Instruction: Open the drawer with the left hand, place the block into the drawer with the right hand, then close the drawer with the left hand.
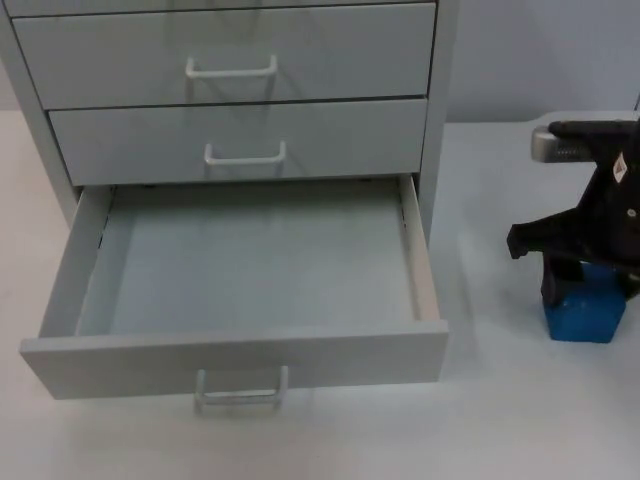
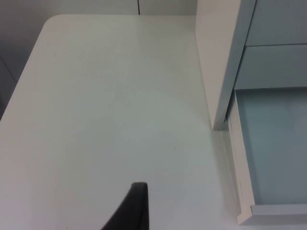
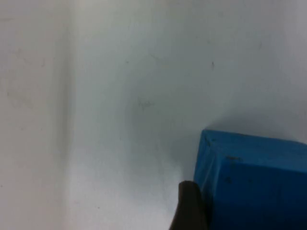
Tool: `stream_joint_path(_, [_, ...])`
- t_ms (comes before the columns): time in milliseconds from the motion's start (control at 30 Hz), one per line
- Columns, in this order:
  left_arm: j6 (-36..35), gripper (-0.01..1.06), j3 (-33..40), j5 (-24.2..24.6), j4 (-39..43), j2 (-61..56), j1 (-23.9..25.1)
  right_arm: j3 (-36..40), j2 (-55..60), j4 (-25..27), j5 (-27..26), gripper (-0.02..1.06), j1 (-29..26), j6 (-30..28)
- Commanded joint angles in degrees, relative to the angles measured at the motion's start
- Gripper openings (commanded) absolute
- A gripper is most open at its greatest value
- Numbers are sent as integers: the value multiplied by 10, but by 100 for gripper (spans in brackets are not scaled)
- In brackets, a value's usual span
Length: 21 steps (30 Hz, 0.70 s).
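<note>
Block [image 1: 585,312] under right tool [image 1: 588,285], beside open drawer [image 1: 235,355].

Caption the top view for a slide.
Bottom drawer open and empty; right gripper at the blue block beside the cabinet.

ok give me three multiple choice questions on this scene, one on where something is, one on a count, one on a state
1. Where is the blue block?
A. inside the bottom drawer
B. on the table right of the cabinet, at the right gripper
C. on top of the cabinet

2. How many drawer handles show in the top view?
A. three
B. one
C. five

3. What state is the bottom drawer in?
A. shut
B. pulled out and empty
C. pulled out with the block inside

Answers: 1 B, the block sits on the table under the right gripper. 2 A, one handle per drawer front. 3 B, its bare floor shows.
</note>
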Motion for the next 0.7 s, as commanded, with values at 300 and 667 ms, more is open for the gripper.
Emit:
stream_joint_path(300, [-6, 105, 2, -11, -1, -2, 1, 1, -150, -5, 52, 0, 1, -27])
stream_joint_path(667, [-6, 105, 2, -15, -1, -2, 1, 1, -280, -23, 120, 0, 2, -46])
